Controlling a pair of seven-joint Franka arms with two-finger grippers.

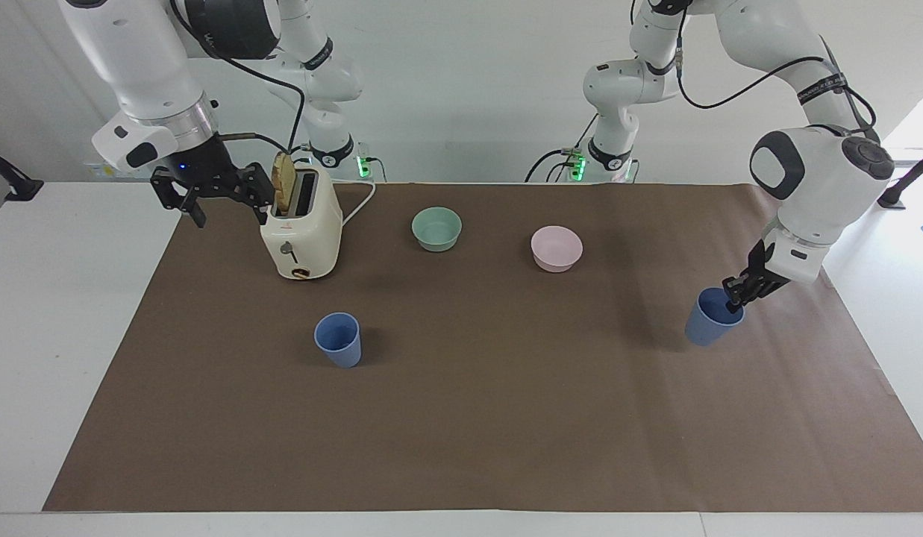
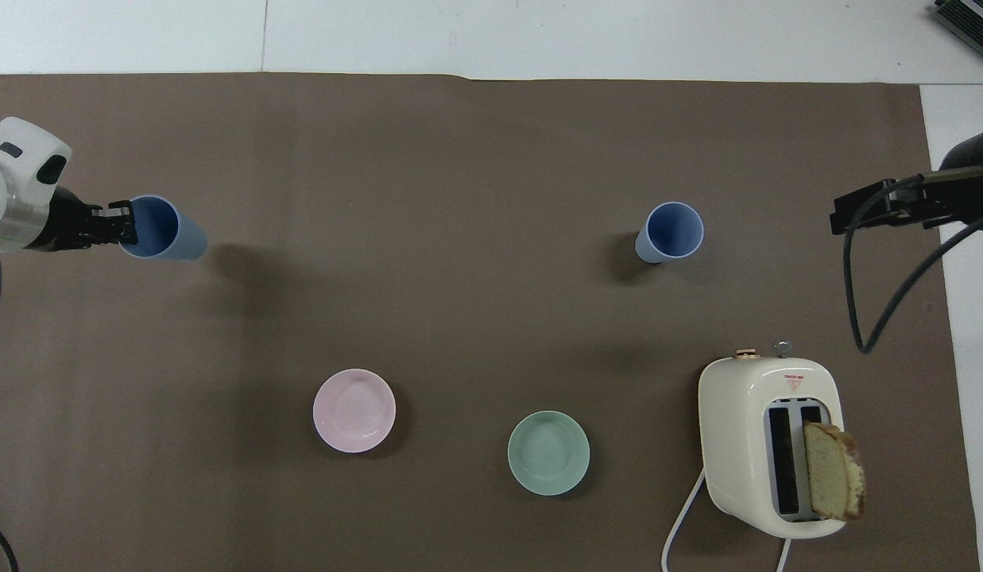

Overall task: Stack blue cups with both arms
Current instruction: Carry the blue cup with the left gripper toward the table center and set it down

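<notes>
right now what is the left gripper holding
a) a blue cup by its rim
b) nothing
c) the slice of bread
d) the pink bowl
a: the left gripper is pinched shut on the rim of a blue cup, which hangs tilted above the brown mat.
</notes>
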